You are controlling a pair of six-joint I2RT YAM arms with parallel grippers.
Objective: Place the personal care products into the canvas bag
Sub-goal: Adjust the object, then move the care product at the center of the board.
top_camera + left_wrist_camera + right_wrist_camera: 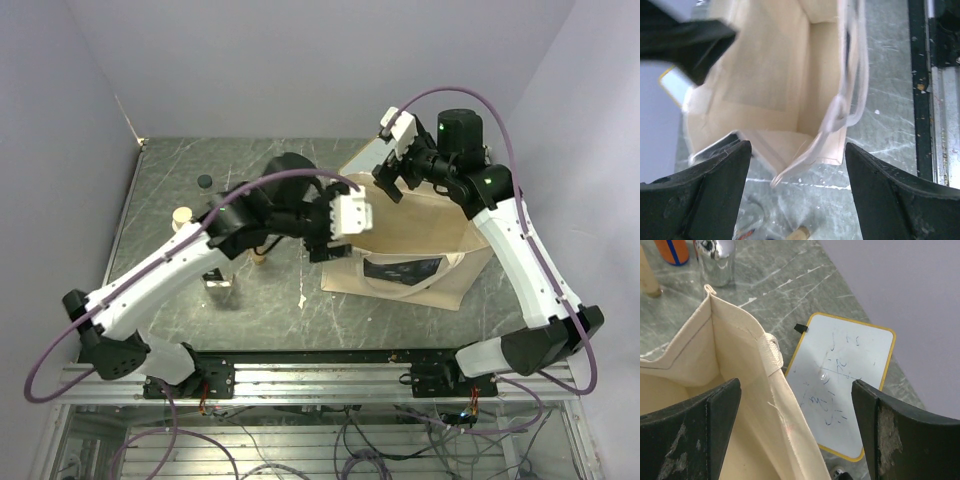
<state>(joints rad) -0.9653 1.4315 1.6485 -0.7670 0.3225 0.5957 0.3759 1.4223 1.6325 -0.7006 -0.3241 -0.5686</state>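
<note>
Overhead and wrist views of two robot arms working at a grey marbled bench (165, 165).

Nearest the arm bases, a clear silver-capped bottle (220, 289) stands alone on the bench, well left of the bag. Further in, the left tool (797, 150) hovers above the near left corner of the canvas bag (425, 230), fingers spread wide and holding nothing. Its camera looks down into the open mouth, and no product shows in the part of the inside that is visible.

The bag stands right of centre, with its dark print on the near side. It looks soft and limp, with walls that bow and fold. The stitched rim or a handle strap is the firmest place to take hold of it.

Left of the bag are an orange bottle (672, 250) and a tan tube (647, 277). Further back are a cream cylinder (182, 217) and a small dark-capped item (205, 181). All look light, rigid and smooth, so they are likely to slip or roll. They are best pinched across the body, below the cap.

At the bag's far rim, the right tool (796, 386) is wide open with one finger on each side of the canvas edge, not pinching it. Beyond it, a yellow-framed white board (850, 380) lies flat on the bench beside the bag.
</note>
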